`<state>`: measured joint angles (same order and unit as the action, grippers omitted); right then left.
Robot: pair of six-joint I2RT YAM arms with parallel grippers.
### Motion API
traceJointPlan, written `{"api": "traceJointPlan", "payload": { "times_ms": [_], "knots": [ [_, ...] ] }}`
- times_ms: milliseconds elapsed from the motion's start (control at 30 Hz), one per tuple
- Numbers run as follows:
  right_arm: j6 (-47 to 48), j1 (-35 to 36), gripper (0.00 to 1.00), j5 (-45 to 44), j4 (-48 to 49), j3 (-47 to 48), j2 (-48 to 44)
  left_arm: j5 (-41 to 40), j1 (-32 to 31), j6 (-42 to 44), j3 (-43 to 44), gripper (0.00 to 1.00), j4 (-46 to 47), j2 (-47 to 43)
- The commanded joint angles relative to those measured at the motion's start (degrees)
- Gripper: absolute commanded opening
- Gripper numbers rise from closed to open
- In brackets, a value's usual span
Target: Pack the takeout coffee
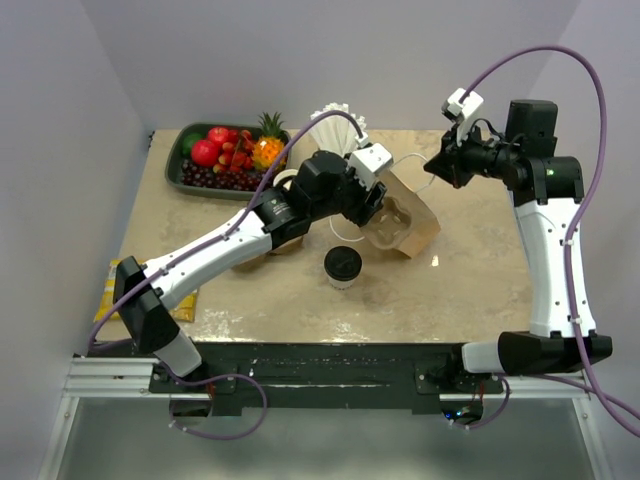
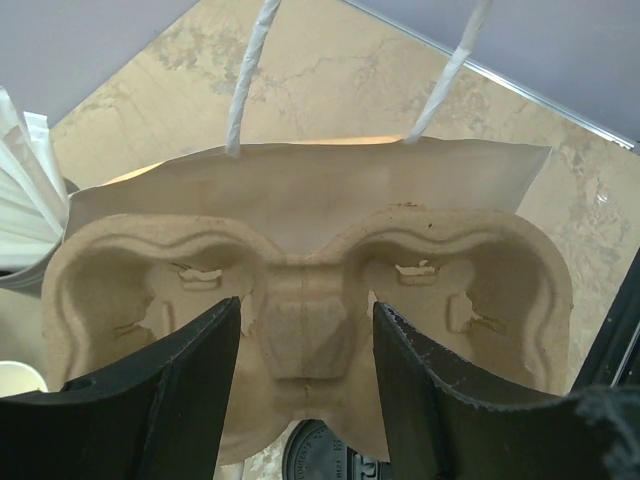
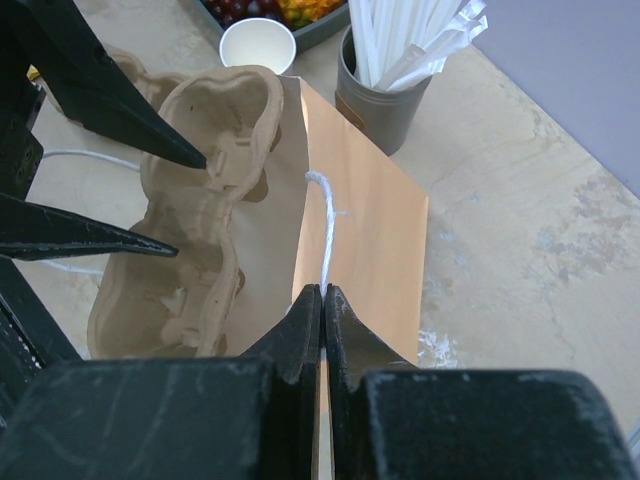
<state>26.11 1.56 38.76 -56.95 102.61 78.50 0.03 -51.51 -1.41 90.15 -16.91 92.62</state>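
Note:
The takeout coffee [image 1: 342,266], a white cup with a black lid, stands on the table in front of the bag; its lid [image 2: 325,455] shows below my left fingers. A brown pulp carrier [image 1: 392,226] sits part way in the mouth of a tilted brown paper bag [image 1: 426,226]. My left gripper [image 1: 377,205] is open, its fingers astride the carrier's [image 2: 305,335] central ridge with small gaps on both sides. My right gripper [image 1: 438,168] is shut on the bag's white string handle [image 3: 324,235], beside the bag's mouth [image 3: 370,230].
A grey cup of white straws [image 1: 336,122] stands behind the bag. An empty white cup [image 3: 257,45] and a dark tray of fruit [image 1: 195,172] are at the back left. A yellow packet [image 1: 108,296] lies at the left edge.

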Motion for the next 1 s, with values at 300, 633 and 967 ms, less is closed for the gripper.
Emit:
{"api": "traceJointPlan", "payload": {
  "times_ms": [300, 633, 967],
  "knots": [
    [-0.8, 0.11, 0.0, 1.75, 2.02, -0.13, -0.98, 2.6, -0.09, -0.44, 2.13, 0.56, -0.76, 2.74],
    [-0.88, 0.11, 0.0, 1.93, 1.67, -0.04, -1.07, 6.73, -0.09, -0.7, 2.4, 0.33, -2.17, 3.71],
    [-1.76, 0.2, 0.0, 1.49, 1.84, -1.44, -1.77, 5.77, 0.26, -1.05, 1.88, 0.29, 1.69, -0.06]
  ]
}}
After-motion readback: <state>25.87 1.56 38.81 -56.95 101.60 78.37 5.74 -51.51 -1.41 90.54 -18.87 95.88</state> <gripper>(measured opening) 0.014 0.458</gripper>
